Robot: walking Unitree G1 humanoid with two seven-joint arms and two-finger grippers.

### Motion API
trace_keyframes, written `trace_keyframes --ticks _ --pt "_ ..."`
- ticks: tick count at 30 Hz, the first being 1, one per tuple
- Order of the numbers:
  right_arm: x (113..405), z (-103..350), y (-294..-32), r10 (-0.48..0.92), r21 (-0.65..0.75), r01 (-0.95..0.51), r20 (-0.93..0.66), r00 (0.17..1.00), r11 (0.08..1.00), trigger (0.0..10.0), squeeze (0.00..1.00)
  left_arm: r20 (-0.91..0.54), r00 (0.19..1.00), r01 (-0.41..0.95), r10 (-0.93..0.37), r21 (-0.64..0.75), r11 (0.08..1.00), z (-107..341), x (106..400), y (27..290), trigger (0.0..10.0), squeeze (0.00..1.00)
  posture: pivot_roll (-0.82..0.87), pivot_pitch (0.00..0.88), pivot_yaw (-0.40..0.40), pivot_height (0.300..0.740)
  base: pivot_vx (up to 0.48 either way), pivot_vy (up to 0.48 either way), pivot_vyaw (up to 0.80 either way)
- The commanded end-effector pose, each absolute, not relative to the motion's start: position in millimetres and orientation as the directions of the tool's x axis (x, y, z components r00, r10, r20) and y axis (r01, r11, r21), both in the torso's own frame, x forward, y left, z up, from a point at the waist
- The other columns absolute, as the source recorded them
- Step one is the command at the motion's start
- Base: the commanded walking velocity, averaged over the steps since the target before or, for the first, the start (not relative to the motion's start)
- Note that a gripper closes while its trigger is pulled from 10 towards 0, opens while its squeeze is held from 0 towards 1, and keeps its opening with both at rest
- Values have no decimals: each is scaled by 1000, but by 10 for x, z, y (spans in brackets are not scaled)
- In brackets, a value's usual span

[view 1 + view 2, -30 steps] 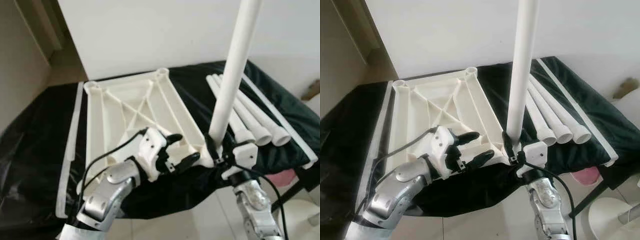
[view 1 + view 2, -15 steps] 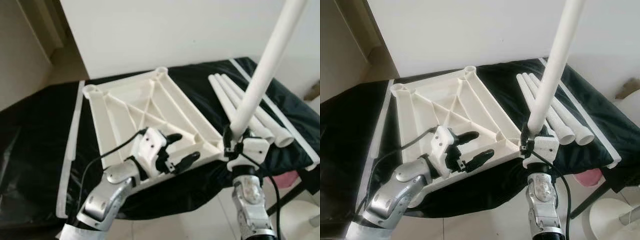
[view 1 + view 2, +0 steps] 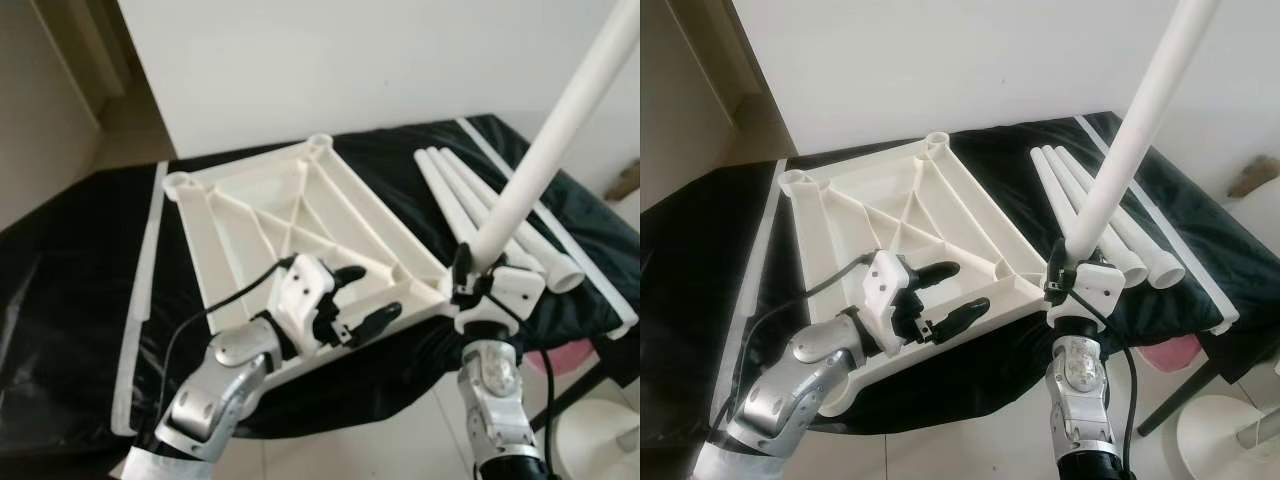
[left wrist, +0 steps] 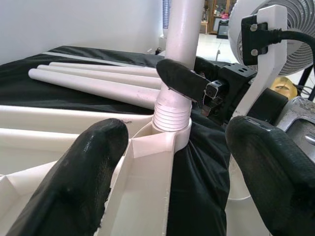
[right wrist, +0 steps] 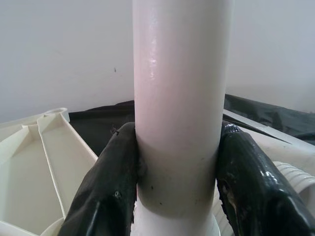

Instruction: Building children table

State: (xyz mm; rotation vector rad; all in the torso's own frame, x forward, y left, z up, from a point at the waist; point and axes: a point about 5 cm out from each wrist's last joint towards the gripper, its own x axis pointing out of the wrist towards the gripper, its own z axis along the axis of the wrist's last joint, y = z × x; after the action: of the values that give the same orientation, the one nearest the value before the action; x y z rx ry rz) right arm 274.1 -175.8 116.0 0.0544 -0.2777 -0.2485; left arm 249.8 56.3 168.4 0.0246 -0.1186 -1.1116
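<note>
1. Tabletop [image 3: 300,215] lies upside down on black sheet [image 3: 70,290].
2. Right gripper [image 3: 466,283] pinches tilted leg [image 3: 545,155] at its near-right corner socket.
3. Left gripper [image 3: 362,296], fingers spread, hovers over the near edge.
4. Spare legs [image 3: 470,205] lie beside.

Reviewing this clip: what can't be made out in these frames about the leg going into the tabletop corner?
- Top end of the leg: cut off by the upper edge in the eye views.
- How deep its threaded end sits in the tabletop corner socket: hidden inside the socket, left wrist view.
- Socket from the right wrist view: blocked by the right hand and the leg.
- Part of the tabletop: covered by the left hand, eye views.
</note>
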Motion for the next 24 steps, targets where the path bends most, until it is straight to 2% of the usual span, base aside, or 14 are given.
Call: trace_keyframes --ticks 1,7,24 --pt "2650 756 -1819 -287 41 285 47 957 958 10000 0 78 433 893 -898 99 439 1698 2511 567 10000 0 -4 0 66 740 0 0 0" --pt "2714 815 -1782 -244 -20 246 65 968 969 10000 0 81 434 892 -897 99 440 1697 2514 565 10000 0 -7 0 64 740 0 0 0" --pt "2697 789 -1817 -229 -56 232 57 972 971 10000 0 83 434 892 -897 98 441 1689 2499 549 10000 0 -6 0 54 740 0 0 0"
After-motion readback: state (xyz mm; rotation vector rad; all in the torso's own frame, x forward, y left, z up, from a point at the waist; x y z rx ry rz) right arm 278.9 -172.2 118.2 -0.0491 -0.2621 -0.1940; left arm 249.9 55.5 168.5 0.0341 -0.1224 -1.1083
